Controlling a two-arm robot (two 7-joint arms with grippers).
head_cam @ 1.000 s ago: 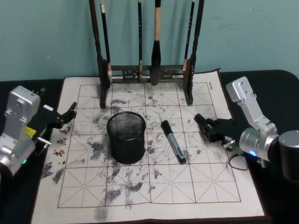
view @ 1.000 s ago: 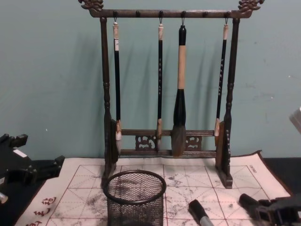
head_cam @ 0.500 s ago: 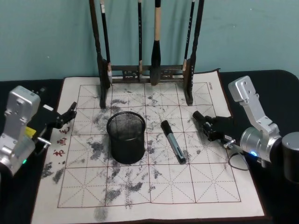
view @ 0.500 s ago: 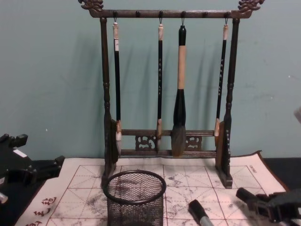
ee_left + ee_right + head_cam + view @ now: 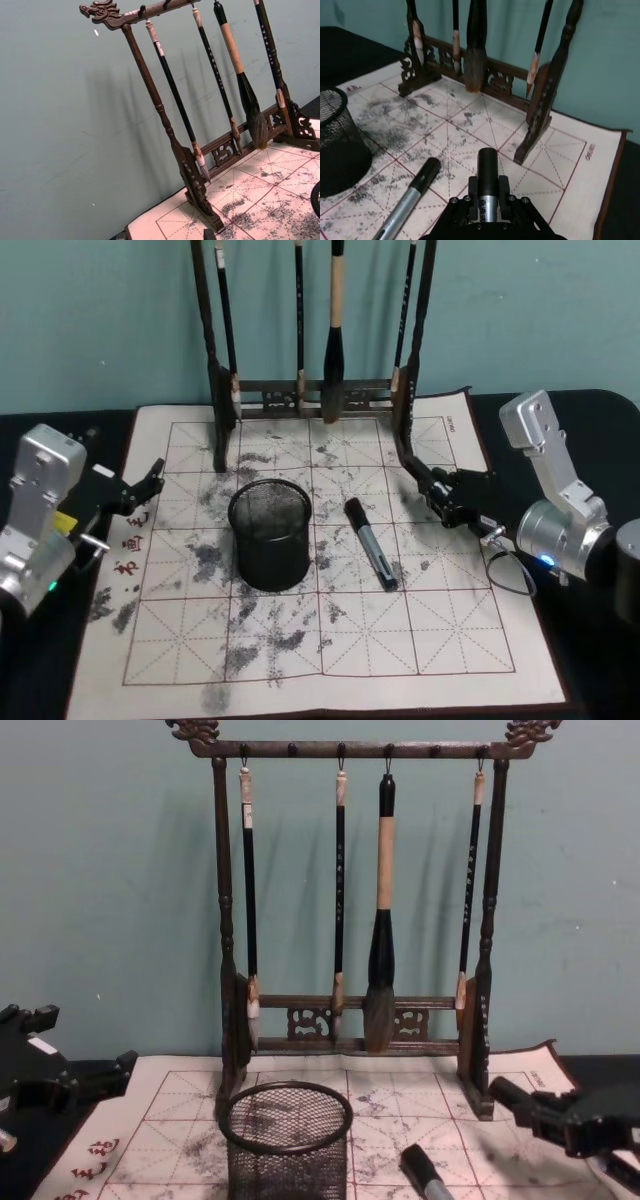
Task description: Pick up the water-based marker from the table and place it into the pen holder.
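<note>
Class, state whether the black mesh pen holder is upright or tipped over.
Upright: the pen holder stands on its base on the mat, open rim up.

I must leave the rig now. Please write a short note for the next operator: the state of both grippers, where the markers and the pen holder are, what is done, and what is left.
Right gripper: shut on the held marker, black cap pointing out, over the right part of the mat, near the brush rack.
Left gripper: open, idle at the mat's left edge.
Loose marker: lies flat on the mat, to the right of the pen holder, not touching it.
Pen holder: upright, mid-mat, with no marker inside.
Done: one marker is gripped.
Left: carry it over the holder and release it, then probably do the same with the loose marker.
</note>
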